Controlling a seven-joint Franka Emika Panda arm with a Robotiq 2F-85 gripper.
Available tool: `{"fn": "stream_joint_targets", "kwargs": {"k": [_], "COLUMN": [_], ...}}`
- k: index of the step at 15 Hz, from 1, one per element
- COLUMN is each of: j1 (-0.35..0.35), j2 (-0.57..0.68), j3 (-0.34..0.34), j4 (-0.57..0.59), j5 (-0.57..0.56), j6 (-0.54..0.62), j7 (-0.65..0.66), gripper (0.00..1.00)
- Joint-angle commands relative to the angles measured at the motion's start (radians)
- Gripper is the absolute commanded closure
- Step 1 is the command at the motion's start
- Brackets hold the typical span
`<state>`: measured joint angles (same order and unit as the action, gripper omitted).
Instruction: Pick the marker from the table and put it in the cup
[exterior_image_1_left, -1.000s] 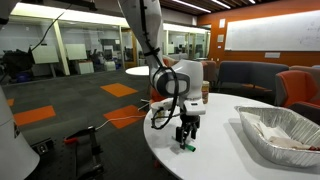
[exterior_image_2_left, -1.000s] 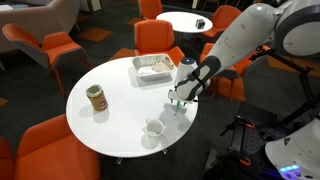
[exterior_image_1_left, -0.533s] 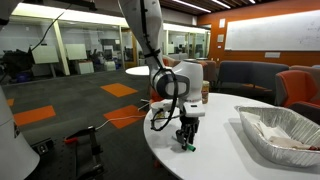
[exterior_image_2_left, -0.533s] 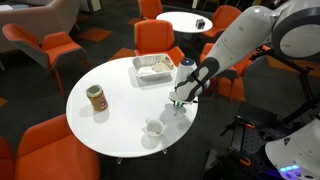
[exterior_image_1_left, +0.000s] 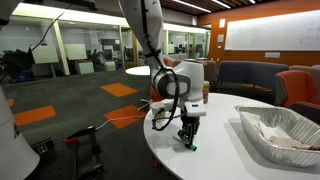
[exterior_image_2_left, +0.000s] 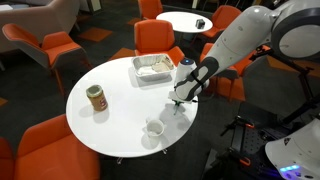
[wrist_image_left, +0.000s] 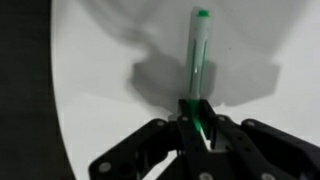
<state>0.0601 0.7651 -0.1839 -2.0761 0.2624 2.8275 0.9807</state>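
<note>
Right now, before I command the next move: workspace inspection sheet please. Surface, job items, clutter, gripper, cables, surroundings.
Surface: round white table, top looks clean and dry.
Job's things: green marker is clamped at one end and points away from the wrist camera; whether its tip touches the table cannot be told. White cup stands upright near the table edge, apart from the gripper.
Clutter: foil tray with crumpled contents; brownish lidded jar.
Grippers: gripper is shut on the marker, low over the table.
Cables: white cable on the floor beside the table.
Surroundings: orange chairs, smaller round table behind; no people seen.
</note>
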Motion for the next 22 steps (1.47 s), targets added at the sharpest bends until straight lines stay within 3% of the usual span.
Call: {"fn": "stream_joint_targets", "kwargs": {"k": [1, 4, 8, 15, 18, 22], "j1": [0.013, 0.038, 0.163, 0.588, 0.726, 0.963], "j2": [-0.03, -0.079, -0.17, -0.221, -0.202, -0.124], "j3": [0.001, 0.014, -0.036, -0.341, -0.406, -0.549], "j4": [-0.016, -0.043, -0.103, -0.205, -0.231, -0.254], "j5": [0.03, 0.032, -0.002, -0.119, -0.117, -0.077], "j6": [0.026, 0.068, 0.144, 0.248, 0.29, 0.366], "j7": [-0.03, -0.027, 0.006, 0.138, 0.151, 0.138], "gripper": [0.96, 0.96, 0.96, 0.96, 0.96, 0.96]}}
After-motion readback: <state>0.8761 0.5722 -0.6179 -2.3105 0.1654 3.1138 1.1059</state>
